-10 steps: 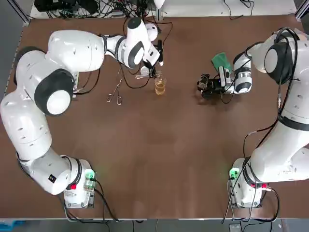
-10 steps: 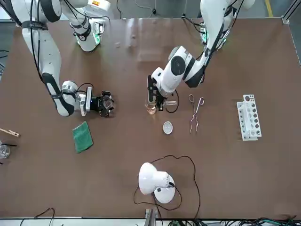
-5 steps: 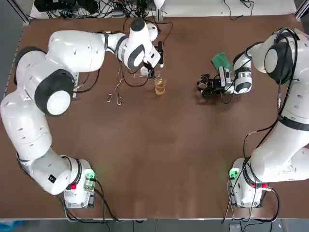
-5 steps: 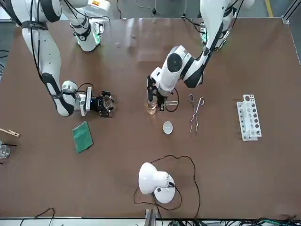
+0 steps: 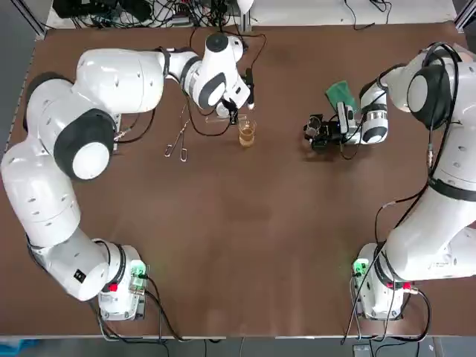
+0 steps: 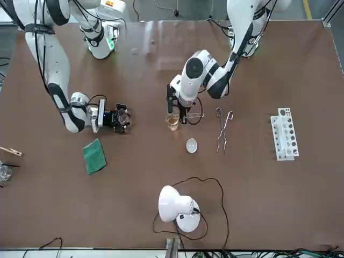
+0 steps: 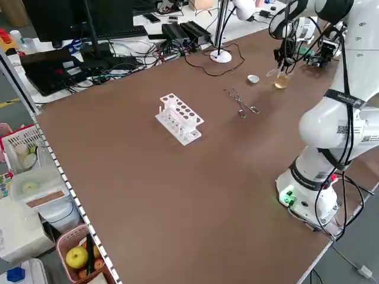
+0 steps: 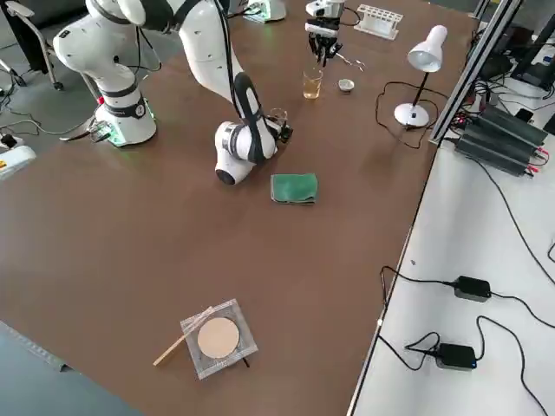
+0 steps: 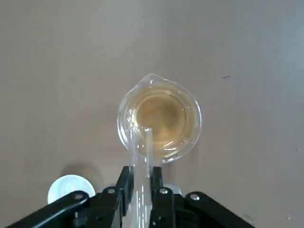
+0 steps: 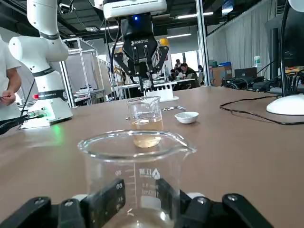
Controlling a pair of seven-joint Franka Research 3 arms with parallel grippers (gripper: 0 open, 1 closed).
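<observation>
A small beaker of amber liquid [image 5: 246,132] [image 6: 172,122] [image 9: 159,118] stands mid-table toward the far side. Directly above it hangs my left gripper [image 5: 239,111] [image 6: 174,110] [image 9: 141,178], shut on a clear glass tube [image 9: 141,152]. The tube's tip sits over the beaker's rim. Off to the right, my right gripper [image 5: 314,134] [image 6: 122,119] [image 10: 137,199] lies low on the table, shut on a clear glass beaker [image 10: 137,161] that stands upright. The amber beaker [image 10: 145,118] shows beyond it.
A small white dish [image 6: 191,145] [image 9: 70,190] and metal tongs [image 5: 178,137] [image 6: 223,129] lie near the amber beaker. A green cloth [image 5: 341,93] [image 8: 295,186] lies behind my right gripper. Farther off are a white tube rack [image 6: 284,133], a desk lamp [image 6: 177,207] and a square wire gauze with a round pale centre.
My left wrist has turned and shifted slightly above the amber beaker, with the tube still in its grip. The right arm has not moved.
</observation>
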